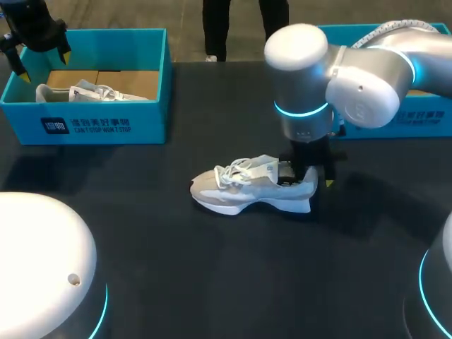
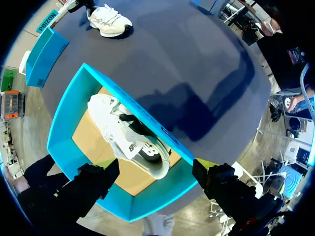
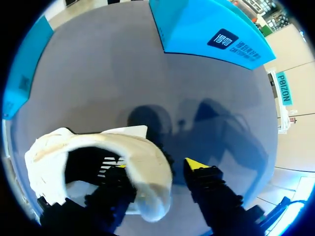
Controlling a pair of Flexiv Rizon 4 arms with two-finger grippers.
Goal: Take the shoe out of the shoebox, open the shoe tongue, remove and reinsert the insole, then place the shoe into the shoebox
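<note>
Dark matte table (image 1: 176,282), soft shadows across it

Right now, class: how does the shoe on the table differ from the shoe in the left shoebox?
The table shoe stands upright on its sole on the table; the boxed shoe lies inside the left shoebox. The right gripper straddles the table shoe's heel; the left gripper hangs above the boxed shoe without touching it. Both are pale lace-up sneakers.
</note>
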